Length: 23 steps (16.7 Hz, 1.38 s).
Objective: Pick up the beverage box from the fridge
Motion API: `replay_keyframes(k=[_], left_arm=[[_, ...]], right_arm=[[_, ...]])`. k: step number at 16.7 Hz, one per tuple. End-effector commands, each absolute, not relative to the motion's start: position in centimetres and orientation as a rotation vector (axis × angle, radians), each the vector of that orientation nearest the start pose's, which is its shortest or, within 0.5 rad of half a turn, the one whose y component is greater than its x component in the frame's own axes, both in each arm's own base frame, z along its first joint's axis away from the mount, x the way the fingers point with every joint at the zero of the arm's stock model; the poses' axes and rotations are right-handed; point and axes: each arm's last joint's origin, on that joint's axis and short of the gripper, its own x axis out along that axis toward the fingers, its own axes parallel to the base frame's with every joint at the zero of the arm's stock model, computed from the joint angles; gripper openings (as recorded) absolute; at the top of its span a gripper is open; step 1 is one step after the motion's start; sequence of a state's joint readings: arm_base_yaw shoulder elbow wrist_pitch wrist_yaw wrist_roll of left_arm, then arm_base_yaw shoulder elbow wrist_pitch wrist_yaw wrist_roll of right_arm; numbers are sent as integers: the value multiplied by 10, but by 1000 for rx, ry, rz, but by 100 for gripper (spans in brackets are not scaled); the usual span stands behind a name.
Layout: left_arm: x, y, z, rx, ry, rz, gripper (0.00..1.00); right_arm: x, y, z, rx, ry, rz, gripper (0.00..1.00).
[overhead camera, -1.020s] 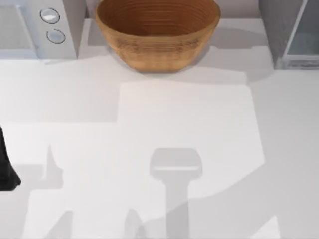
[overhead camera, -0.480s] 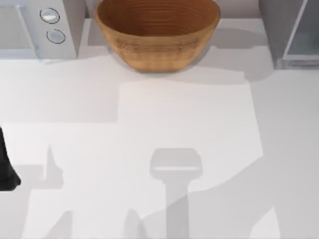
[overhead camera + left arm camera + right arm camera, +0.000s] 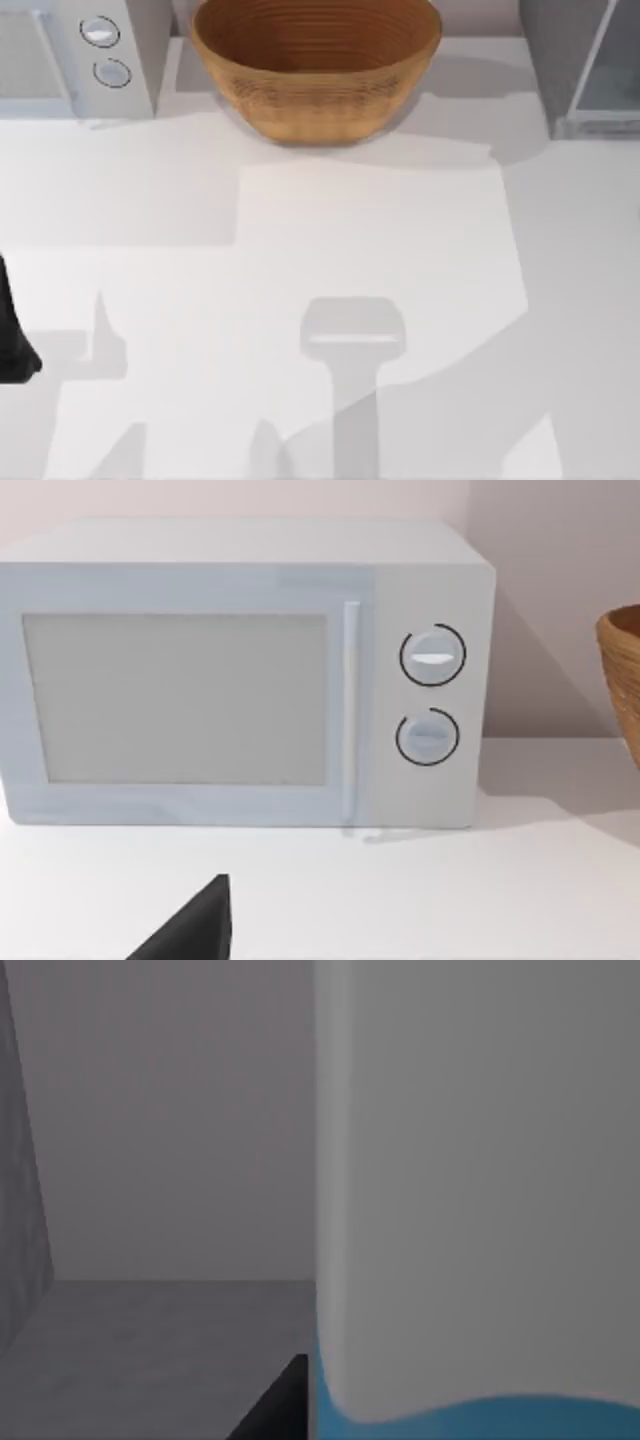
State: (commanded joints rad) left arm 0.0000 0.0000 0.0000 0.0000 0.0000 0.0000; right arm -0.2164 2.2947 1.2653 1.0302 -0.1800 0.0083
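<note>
White tabletop (image 3: 400,250) fills most of the top view, with the brown ribbed bowl (image 3: 316,65) at upper centre, the light appliance with two knobs (image 3: 75,55) in the upper left corner, and the fridge (image 3: 585,65) in the upper right corner. My left arm (image 3: 12,330) sits parked at the left edge. Through my right wrist view the beverage box (image 3: 480,1190) looms very close, against grey inner walls. Whether my right pincer is apart or together, I cannot tell.
</note>
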Motion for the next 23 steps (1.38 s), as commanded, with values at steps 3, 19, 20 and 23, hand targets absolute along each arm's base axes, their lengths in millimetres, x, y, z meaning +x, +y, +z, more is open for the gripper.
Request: replay_keyframes(k=[3, 19, 20, 23], left_arm=[[106, -1, 160, 0, 0, 0, 100], [106, -1, 160, 0, 0, 0, 100], [106, -1, 160, 0, 0, 0, 100], [106, -1, 160, 0, 0, 0, 100]], right_arm=[[467, -92, 118, -4, 2, -10, 2], [467, -94, 159, -1, 5, -13, 0], [467, -93, 165, -2, 3, -13, 0], [467, -93, 169, -2, 0, -13, 0]])
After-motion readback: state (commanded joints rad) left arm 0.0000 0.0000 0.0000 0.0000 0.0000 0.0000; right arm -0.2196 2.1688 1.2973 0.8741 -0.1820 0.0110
